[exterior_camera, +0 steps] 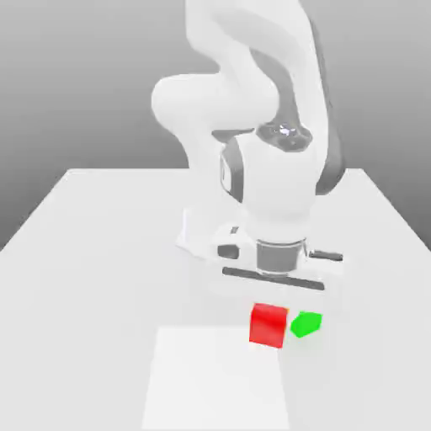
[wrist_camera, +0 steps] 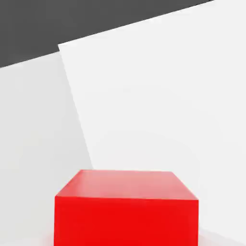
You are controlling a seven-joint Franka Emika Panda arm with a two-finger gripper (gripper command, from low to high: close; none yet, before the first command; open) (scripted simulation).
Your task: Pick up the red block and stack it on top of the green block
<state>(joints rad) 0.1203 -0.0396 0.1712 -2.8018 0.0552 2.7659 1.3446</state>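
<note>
The red block [exterior_camera: 268, 326] is held above the white table, right under my hand in the exterior view. It looms close in the hand view as the red block [wrist_camera: 126, 211]. My gripper [exterior_camera: 271, 305] has come straight down over it and is shut on the red block, which is off the table. The green block [exterior_camera: 305, 324] is smaller in view and lies just to the exterior view's right of the red one, with a narrow gap between them.
A lighter square patch [exterior_camera: 215, 379] marks the table in front of the blocks, also seen as the lighter patch [wrist_camera: 158, 96]. The arm's base [exterior_camera: 206, 236] stands behind the blocks. The table [exterior_camera: 93, 252] spreads wide to both sides.
</note>
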